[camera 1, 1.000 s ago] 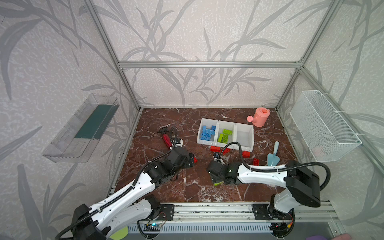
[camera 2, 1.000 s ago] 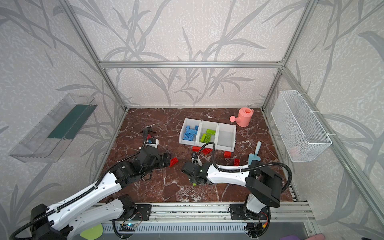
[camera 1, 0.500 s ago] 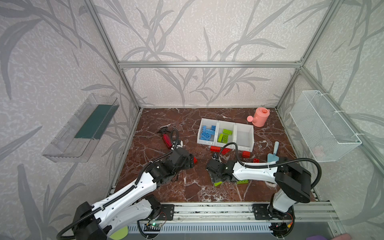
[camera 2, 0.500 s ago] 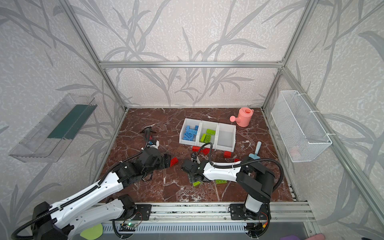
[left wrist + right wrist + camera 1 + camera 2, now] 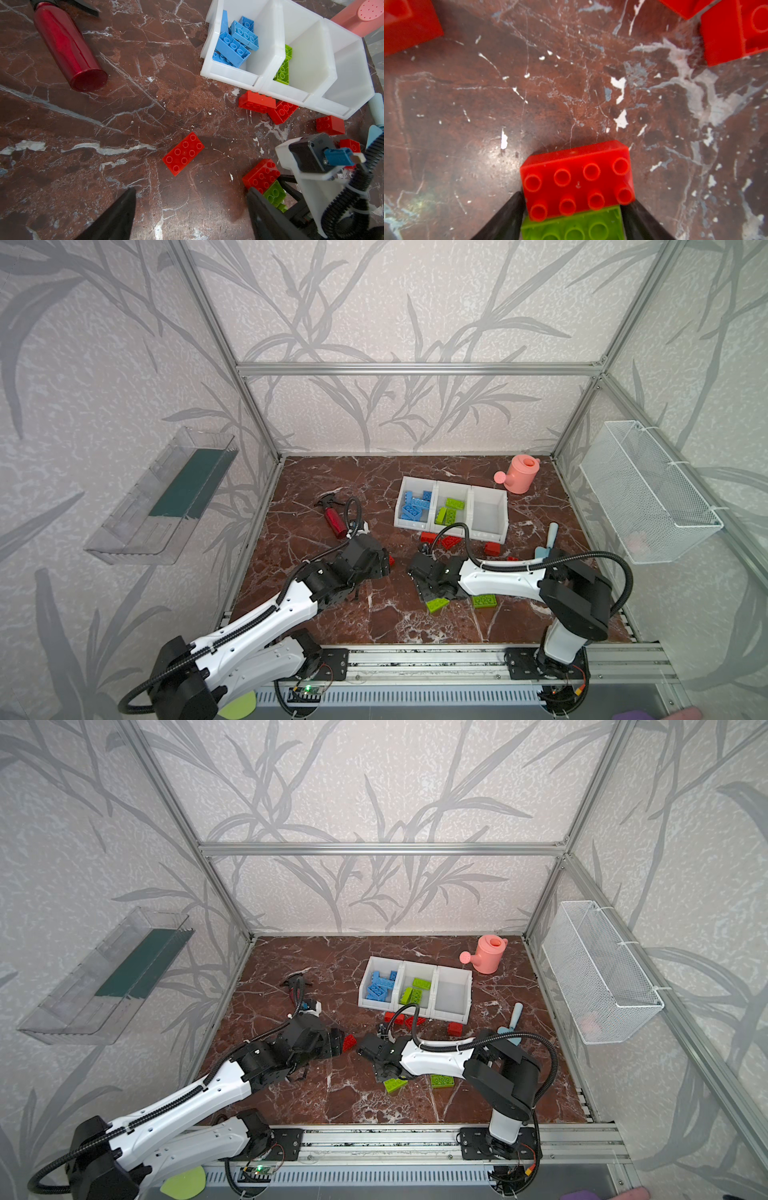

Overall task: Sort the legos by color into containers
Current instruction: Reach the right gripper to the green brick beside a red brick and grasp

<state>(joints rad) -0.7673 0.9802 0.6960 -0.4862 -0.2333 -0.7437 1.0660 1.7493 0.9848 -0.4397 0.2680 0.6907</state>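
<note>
Three joined white containers [image 5: 490,535] stand at the back: blue legos [image 5: 413,508] fill the left one, green legos [image 5: 449,508] lie in the middle one, and the right one is empty. Several red legos [image 5: 446,540] lie in front of them. My right gripper [image 5: 575,199] is low on the floor, its fingers pressed against both ends of a red brick [image 5: 577,176] that overlaps a green brick [image 5: 571,226]. In both top views it [image 5: 434,593] hides that red brick. My left gripper [image 5: 191,190] hangs open, with a flat red brick [image 5: 182,153] just ahead.
A loose green brick [image 5: 484,600] lies under the right forearm. A red spray bottle [image 5: 334,520] lies at left, with a pink watering can [image 5: 521,474] and a blue trowel [image 5: 548,541] at right. A wire basket [image 5: 648,497] and a clear tray [image 5: 162,497] hang on the side walls.
The right gripper has edged left and its jaws have come in against the red brick. The left arm has hardly moved.
</note>
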